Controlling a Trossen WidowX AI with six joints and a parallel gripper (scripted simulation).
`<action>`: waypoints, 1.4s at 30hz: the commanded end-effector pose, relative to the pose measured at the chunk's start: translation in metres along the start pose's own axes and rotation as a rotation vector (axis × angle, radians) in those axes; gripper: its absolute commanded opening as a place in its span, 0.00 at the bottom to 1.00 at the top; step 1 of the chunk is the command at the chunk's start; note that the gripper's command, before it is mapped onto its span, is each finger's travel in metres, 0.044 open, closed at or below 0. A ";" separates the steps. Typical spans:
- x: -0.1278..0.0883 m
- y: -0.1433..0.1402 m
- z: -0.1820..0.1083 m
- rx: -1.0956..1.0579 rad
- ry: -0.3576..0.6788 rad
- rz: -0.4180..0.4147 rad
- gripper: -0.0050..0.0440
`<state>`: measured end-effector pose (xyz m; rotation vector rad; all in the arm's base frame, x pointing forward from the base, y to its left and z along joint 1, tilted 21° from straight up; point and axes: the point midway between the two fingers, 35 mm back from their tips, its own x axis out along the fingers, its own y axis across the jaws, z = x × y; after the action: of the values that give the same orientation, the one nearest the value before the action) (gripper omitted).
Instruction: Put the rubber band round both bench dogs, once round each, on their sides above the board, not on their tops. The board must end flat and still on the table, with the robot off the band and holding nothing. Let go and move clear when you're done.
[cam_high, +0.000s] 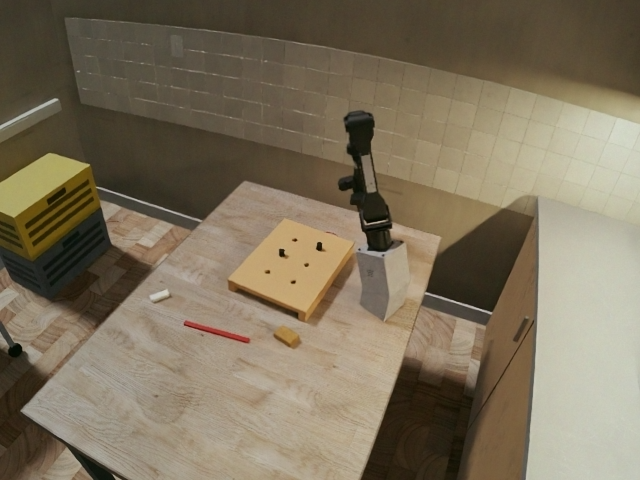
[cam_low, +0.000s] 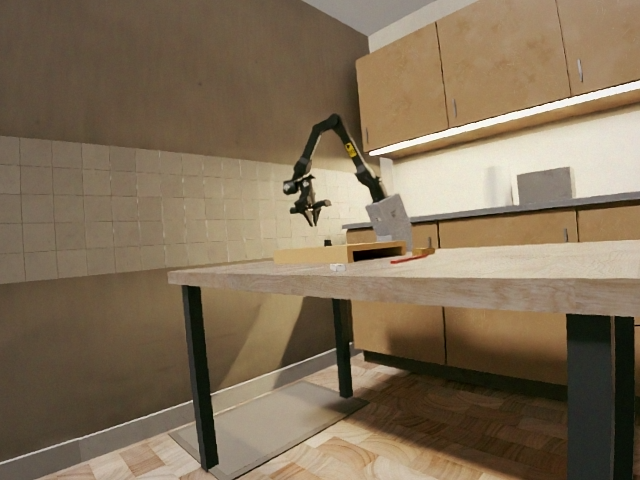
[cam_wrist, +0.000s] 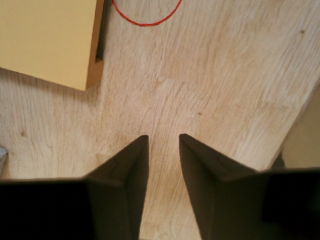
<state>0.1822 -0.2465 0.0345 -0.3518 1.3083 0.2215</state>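
The tan board (cam_high: 292, 266) lies flat on the table with two short black bench dogs (cam_high: 282, 252) (cam_high: 319, 245) standing in it. The red rubber band (cam_wrist: 146, 15) lies on the table just off the board's far corner (cam_wrist: 47, 40), as a thin loop partly cut off at the top of the wrist view. My gripper (cam_low: 311, 217) hangs well above the table behind the board, pointing down. In the wrist view its fingers stand close together with only bare table between them. They touch nothing.
A red stick (cam_high: 216, 331), a white cylinder (cam_high: 159, 295) and a tan block (cam_high: 286, 335) lie on the table in front of the board. The arm's grey base (cam_high: 383, 279) stands right of the board. A yellow and grey crate (cam_high: 46, 222) sits on the floor at the left.
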 end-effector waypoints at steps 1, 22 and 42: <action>0.019 -0.022 0.032 0.106 -0.013 -0.060 0.27; 0.069 -0.026 0.097 0.330 -0.094 -0.085 0.27; 0.120 -0.030 0.101 0.328 -0.095 -0.083 0.27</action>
<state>0.3070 -0.2368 -0.0596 -0.1004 1.2247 -0.0367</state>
